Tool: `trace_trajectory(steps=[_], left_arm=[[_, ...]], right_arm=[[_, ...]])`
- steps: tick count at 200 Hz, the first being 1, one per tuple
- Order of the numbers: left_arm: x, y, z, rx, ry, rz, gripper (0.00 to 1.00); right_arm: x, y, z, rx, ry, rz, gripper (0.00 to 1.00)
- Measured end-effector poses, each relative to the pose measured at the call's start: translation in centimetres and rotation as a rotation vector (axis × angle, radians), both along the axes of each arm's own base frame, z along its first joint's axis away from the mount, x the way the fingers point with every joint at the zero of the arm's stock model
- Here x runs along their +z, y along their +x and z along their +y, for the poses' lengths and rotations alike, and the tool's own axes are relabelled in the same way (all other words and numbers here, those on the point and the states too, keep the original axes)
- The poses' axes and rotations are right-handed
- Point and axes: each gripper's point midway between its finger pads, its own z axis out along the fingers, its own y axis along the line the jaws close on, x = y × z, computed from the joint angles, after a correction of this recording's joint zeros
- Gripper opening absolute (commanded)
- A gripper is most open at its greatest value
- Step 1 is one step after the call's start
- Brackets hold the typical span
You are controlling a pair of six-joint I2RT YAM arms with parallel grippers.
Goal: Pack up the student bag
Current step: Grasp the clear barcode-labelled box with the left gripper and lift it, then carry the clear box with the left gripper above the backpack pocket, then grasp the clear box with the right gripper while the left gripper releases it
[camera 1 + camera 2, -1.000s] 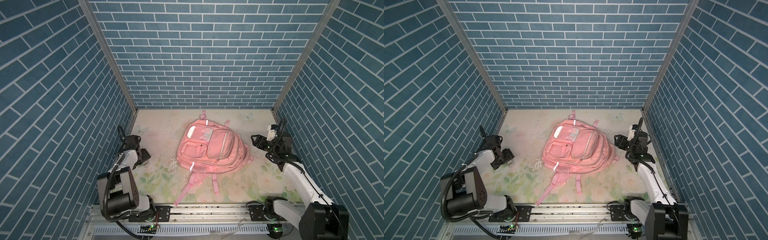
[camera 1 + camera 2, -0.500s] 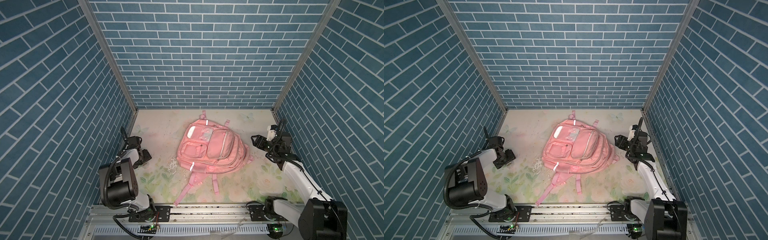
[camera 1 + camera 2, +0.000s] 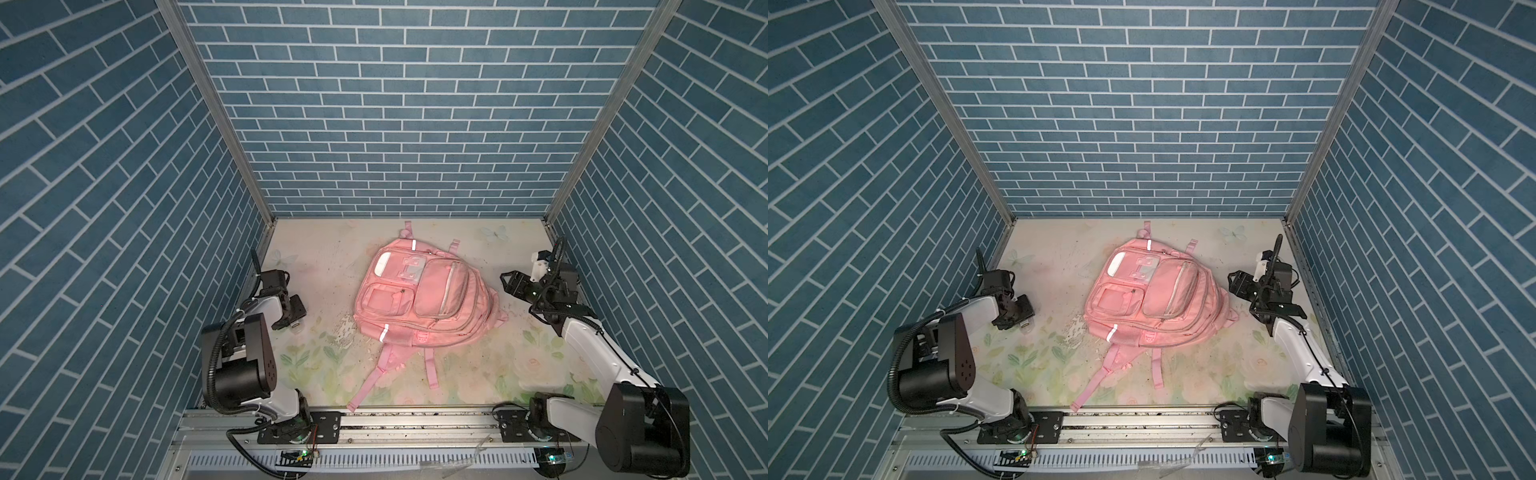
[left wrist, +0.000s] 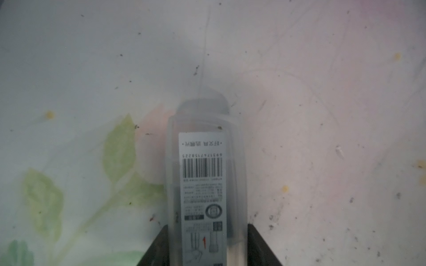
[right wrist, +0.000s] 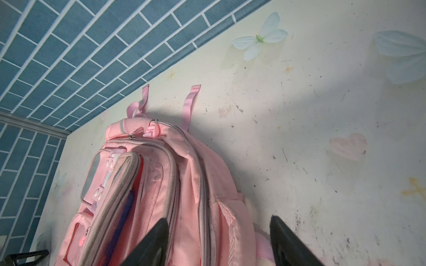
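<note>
Student bag [image 3: 424, 307] lies front-up, soft pink, silver-striped, straps splayed.

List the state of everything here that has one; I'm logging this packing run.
student bag: lying flat on the table, front up, straps spread out.
clear plastic case: lying on the table, between the left jaws.
left gripper: closed on the case.
right gripper: open, empty, beside the bag.

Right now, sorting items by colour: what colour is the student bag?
The student bag is pink, clearest in a top view.
</note>
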Motion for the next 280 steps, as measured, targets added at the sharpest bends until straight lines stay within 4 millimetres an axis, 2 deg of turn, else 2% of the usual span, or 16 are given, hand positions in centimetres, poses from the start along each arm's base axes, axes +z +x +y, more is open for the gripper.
trace_trajectory(steps=[35,58,89,112,130,155,190,224,246,280], left_arm=[[0.0,0.1,-0.4,-0.013,0.006,0.002,0.39],[0.1,0.1,-1.6,-0.05,0.0,0.006,0.38],[0.5,-0.4,-5.0,-0.152,-0.023,0.032,0.35],[2.4,-0.2,-8.0,-0.247,-0.032,-0.001,0.34],[5.0,0.5,-10.6,-0.329,-0.026,-0.075,0.33],[9.0,1.3,-15.2,-0.463,-0.039,-0.196,0.31],[12.8,1.4,-20.9,-0.61,-0.074,-0.31,0.31],[16.6,0.9,-27.8,-0.765,-0.127,-0.424,0.31],[18.1,0.6,-32.1,-0.836,-0.177,-0.479,0.3],[18.4,-0.4,-37.1,-0.929,-0.216,-0.504,0.3]], right_arm=[[0.0,0.0,0.1,0.004,0.004,-0.001,0.69],[0.1,0.0,0.2,0.011,0.009,-0.001,0.69],[0.3,-0.1,0.6,0.03,0.027,-0.004,0.69],[1.1,0.1,0.9,0.04,0.043,-0.018,0.68],[2.1,0.4,1.2,0.05,0.071,-0.038,0.67],[3.6,0.7,2.2,0.077,0.141,-0.068,0.64],[5.1,1.3,3.9,0.126,0.232,-0.068,0.63],[7.4,1.4,7.8,0.224,0.281,-0.096,0.62],[8.2,1.5,10.0,0.27,0.332,-0.098,0.6],[8.8,1.0,13.5,0.329,0.407,-0.087,0.57]])
